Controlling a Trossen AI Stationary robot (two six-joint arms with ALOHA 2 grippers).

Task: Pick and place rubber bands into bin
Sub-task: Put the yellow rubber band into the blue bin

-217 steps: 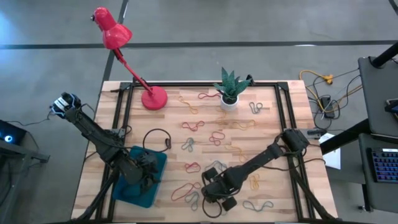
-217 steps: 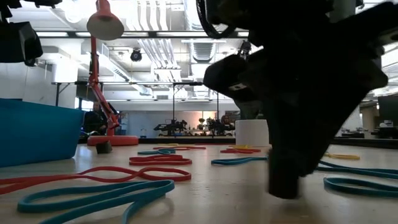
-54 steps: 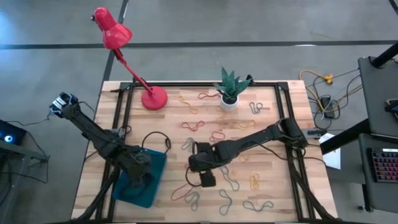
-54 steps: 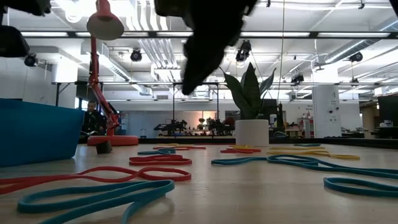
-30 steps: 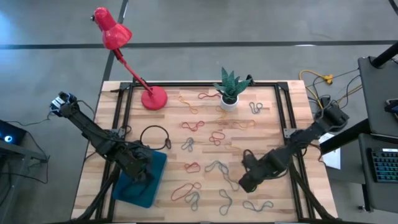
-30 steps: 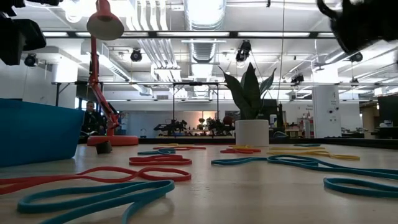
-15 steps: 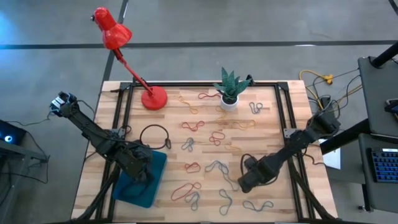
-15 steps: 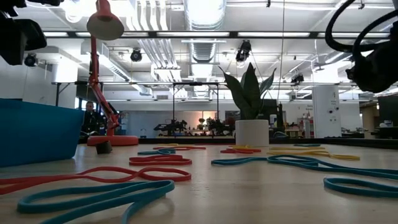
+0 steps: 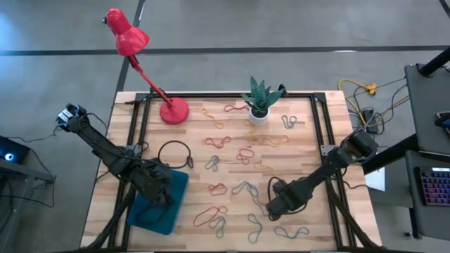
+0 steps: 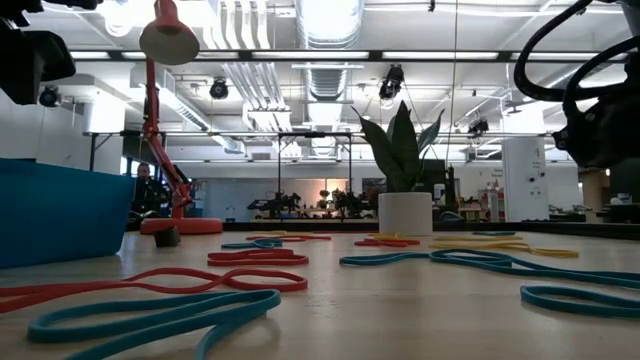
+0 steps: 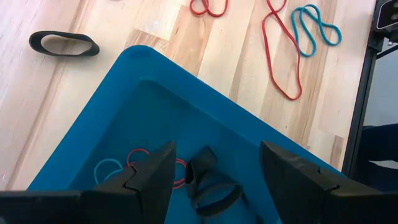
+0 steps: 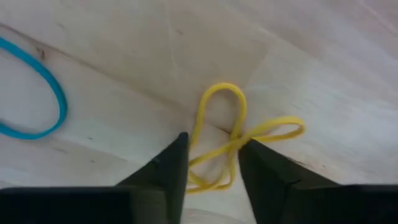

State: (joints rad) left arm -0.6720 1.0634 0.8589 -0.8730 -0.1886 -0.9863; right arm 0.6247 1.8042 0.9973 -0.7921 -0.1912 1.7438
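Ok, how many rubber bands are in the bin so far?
3 visible in the bin: a teal band, a red band beside it, and a dark band nearer the middle. Others may be hidden.

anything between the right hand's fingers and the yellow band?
Nothing. In the right wrist view the right hand straddles the yellow band, fingers on either side over bare wood.

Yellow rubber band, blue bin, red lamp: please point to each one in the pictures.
yellow rubber band (image 12: 219, 118), right wrist view, its upper loop.
blue bin (image 11: 205, 106), left wrist view, its inner wall.
red lamp (image 9: 174, 111), high view, its round base.
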